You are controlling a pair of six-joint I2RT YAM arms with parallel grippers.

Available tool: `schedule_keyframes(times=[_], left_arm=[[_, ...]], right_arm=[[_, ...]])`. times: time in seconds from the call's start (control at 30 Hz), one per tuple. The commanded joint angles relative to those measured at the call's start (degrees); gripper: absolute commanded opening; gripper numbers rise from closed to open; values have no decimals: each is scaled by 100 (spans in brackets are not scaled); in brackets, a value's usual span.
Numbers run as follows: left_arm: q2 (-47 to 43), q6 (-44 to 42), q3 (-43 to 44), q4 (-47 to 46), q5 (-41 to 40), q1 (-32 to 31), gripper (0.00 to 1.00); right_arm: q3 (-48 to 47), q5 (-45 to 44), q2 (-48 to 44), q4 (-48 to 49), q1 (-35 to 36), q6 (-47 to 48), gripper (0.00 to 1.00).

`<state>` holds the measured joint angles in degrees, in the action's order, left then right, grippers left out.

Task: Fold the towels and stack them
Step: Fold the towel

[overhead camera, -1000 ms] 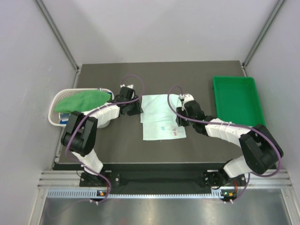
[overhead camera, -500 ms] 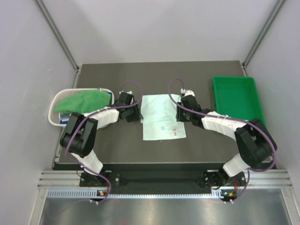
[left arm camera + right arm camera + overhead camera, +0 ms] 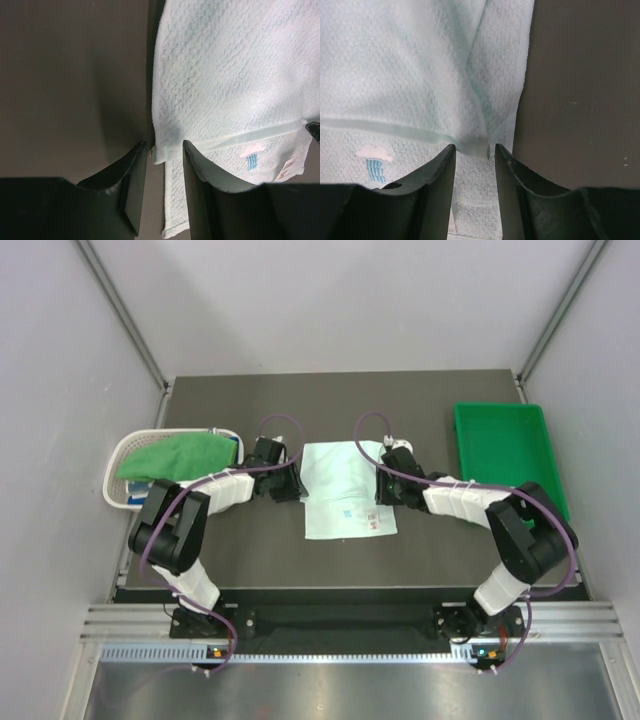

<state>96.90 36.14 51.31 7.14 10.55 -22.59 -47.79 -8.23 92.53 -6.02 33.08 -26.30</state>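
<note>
- Top external view, far left: a white mesh basket (image 3: 120, 495) sits at the table's (image 3: 250, 555) left edge. A bright green towel (image 3: 175, 453) is heaped in it, not yet folded.
- Next, the left gripper (image 3: 288, 483) lies low at the left edge of the pale mint towel (image 3: 345, 475). In the left wrist view its jaws are narrow, and the corner of the towel's folded upper layer lies between the still-open fingers (image 3: 132, 185), not yet pinched.
- In the middle, the pale mint towel lies flat at the table's centre, with one layer doubled over another.
- The upper layer's hem runs left to right, straight from one claw to the other.
- The cloth lies to the right of the left claw and to the left of the right claw, so each arm is nearest its own corner.
- By that reading, the coming fold turns on both arms carrying the hem together, level.
- Further right, the right gripper (image 3: 388, 490) is at the towel's right edge. Its jaws are narrow too but not yet closed on the matching corner, and a crease runs up from the corner in the right wrist view.
- At the far right, a green tray (image 3: 505, 455) stands well apart from the towel.
- Compared with a second ago, the right claw has barely moved from its place at the hem, and the left has dropped slightly along its edge. The towel's outline is unchanged.
</note>
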Motion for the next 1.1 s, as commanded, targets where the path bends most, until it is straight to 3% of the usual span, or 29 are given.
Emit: schedule_keyframes(times=[0.0,0.33,0.63,0.87,1.07], left_arm=[[136,95,-77,-72,26,-9,39],[171,156,-86,60,-70,-9,31],[180,139,37,139,-44,-9,0],[75,51,327,376,-97,-9,0],[-22,-1,564,561,-26,0,0]], right_arm=[[-231,6,28,110,-82,-129,38],[-266,93,116,242,-109,-156,37],[-292,120,81,216,-153,-217,28],[-327,120,-25,180,-197,-235,10],[-380,137,-218,92,-214,-208,2]])
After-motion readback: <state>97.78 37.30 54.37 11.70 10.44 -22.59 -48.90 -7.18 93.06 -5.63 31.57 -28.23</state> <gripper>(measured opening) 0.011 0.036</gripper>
